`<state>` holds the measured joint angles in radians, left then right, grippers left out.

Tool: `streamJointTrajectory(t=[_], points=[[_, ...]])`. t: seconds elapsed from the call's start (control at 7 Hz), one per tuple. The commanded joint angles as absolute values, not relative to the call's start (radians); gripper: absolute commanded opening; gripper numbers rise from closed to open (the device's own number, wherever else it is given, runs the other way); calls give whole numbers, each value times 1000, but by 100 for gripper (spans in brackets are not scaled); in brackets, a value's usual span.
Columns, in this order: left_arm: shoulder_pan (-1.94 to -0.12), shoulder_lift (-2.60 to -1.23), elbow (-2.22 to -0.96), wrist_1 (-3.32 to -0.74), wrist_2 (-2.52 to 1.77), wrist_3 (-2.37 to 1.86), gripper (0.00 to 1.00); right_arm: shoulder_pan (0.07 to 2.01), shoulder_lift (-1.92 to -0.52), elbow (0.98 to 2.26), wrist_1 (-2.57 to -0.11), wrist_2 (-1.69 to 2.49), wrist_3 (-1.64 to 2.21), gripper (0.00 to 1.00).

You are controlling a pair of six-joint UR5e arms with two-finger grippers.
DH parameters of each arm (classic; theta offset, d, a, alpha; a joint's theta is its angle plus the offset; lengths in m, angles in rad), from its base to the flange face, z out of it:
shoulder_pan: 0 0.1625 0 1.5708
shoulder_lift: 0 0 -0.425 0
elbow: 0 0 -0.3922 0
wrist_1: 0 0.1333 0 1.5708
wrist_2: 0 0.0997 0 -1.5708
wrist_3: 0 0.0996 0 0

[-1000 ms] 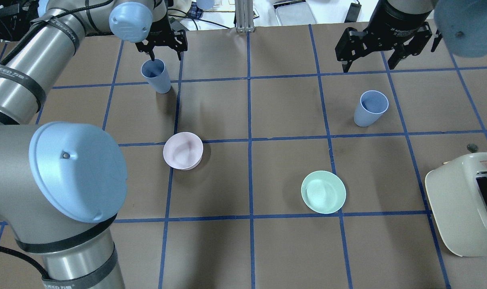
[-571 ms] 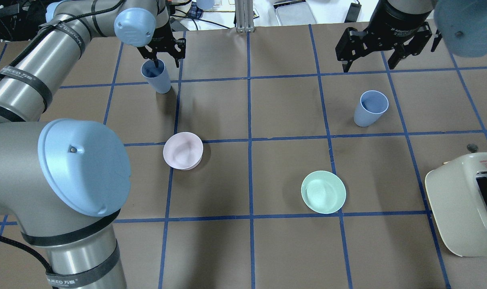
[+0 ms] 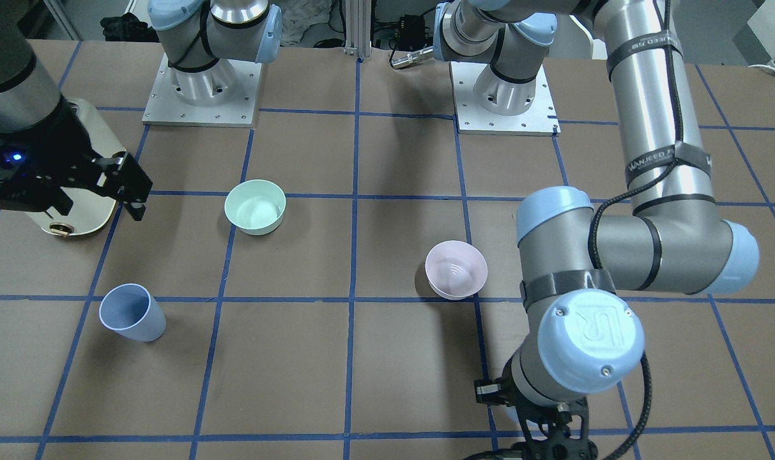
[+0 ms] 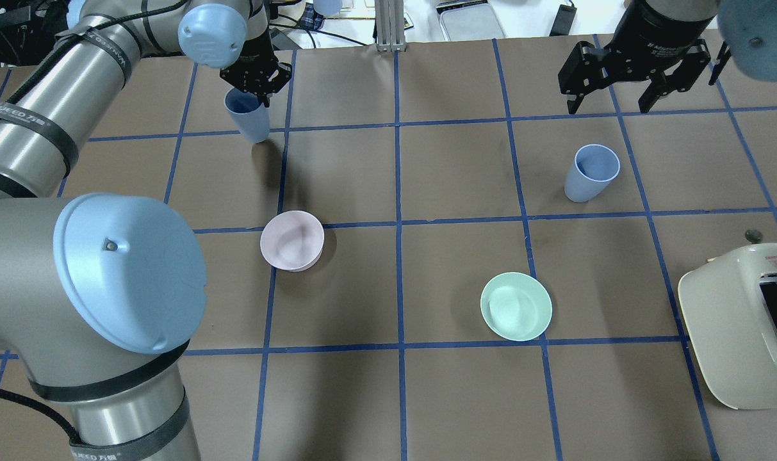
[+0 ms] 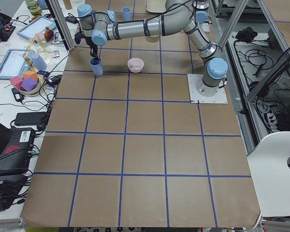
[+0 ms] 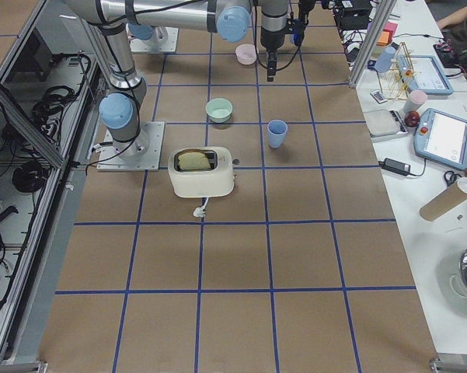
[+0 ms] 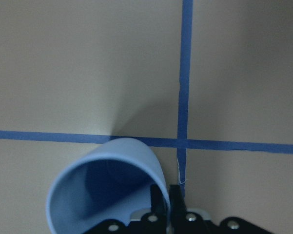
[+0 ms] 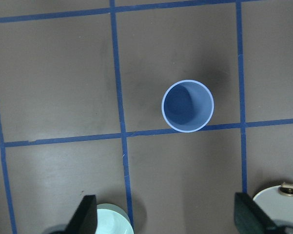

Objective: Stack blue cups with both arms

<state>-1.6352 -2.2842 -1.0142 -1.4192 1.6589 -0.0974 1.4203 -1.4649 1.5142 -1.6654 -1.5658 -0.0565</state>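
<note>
My left gripper [image 4: 255, 82] is shut on the rim of one blue cup [image 4: 247, 118] at the far left of the table. The left wrist view shows the fingers [image 7: 162, 204] pinching the wall of that cup [image 7: 107, 190], which hangs a little tilted. It also shows in the exterior left view [image 5: 96, 66]. In the front-facing view my left arm hides it. The second blue cup [image 4: 591, 173] stands upright at the right, also in the front-facing view [image 3: 131, 313] and the right wrist view [image 8: 187, 106]. My right gripper [image 4: 619, 89] is open and empty, high above and beyond it.
A pale pink bowl [image 4: 292, 240] sits left of centre and a mint-green bowl [image 4: 516, 306] right of centre. A cream toaster [image 4: 747, 320] stands at the right edge. Boxes and cables lie beyond the table's far edge.
My left gripper shut on the left cup's rim; the cup has shifted slightly. My right gripper moved a little to the right and stayed open.
</note>
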Motion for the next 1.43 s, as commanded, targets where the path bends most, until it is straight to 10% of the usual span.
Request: streamJointTrajectory(t=[0.0, 0.71, 0.86, 1.0, 1.29], points=[[-1779, -2256, -1011, -1442, 1594, -327, 0, 1280, -1386, 1508, -1670, -1563, -148, 100], [-1944, -2330, -1035, -1336, 1580, -601, 0, 1279, -1275, 1632, -1935, -1546, -155, 100], [-1944, -2333, -1045, -1335, 1588, -588, 66, 1279, -1273, 1667, -2004, -1540, -156, 100], [-1944, -2336, -1049, -1336, 1589, -581, 100, 1279, -1269, 1687, -2017, -1542, -158, 100], [-1937, -2257, -1025, -1481, 1579, -577, 100, 1279, -1243, 1722, -2055, -1542, -156, 94]])
